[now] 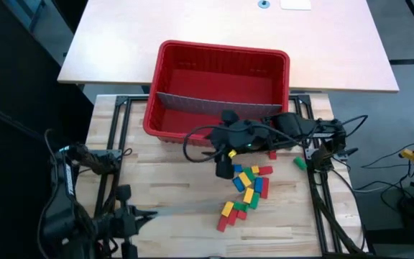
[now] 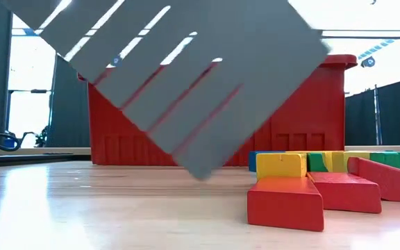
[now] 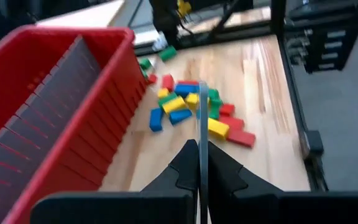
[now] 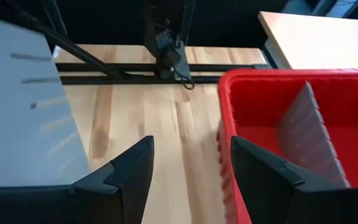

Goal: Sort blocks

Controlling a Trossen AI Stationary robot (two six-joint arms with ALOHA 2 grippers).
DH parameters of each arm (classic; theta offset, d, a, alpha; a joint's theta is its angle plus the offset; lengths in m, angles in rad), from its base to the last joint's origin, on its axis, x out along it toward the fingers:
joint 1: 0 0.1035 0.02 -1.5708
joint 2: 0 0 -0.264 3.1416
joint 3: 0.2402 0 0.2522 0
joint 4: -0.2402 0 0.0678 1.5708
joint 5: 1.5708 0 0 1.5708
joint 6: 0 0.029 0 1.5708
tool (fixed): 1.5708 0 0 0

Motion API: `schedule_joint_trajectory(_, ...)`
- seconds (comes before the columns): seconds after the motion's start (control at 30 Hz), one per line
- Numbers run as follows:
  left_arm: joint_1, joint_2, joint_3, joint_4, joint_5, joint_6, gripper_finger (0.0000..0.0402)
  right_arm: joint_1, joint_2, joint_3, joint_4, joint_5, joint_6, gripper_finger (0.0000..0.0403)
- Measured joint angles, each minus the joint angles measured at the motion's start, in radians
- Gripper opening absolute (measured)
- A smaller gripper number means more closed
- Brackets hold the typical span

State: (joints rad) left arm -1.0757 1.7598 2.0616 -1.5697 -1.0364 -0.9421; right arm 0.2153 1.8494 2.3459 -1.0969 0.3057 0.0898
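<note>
Before the bin (image 1: 221,54), on the desk (image 1: 171,187), blocks (image 1: 246,191) lay in a slanting strip. Right jaws stood released just beside the strip's bin end, facing away from it; nearer arm. Left jaws, clenched on a grey panel (image 3: 202,112), sat well apart.

Low view: large flat grey slotted panel (image 2: 186,76) hangs close to the lens, cut off at top edge, hides most of the big red plastic bin (image 2: 311,125) behind it. Small coloured rectangular blocks (image 2: 311,187): far ones mostly hidden behind near red ones; row cut off at right edge. High view: right arm's tool (image 1: 225,162) overlaps the block pile; finger state unreadable. Left wrist view: bin blurred.
</note>
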Motion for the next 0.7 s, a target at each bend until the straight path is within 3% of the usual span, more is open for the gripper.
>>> schedule_joint_trajectory(0.7, 0.116, -0.166, 0.041, 0.000, -0.231, 0.296, 0.0000, 0.000, -0.030, 0.000, -0.150, 0.002, 0.019, 0.0195)
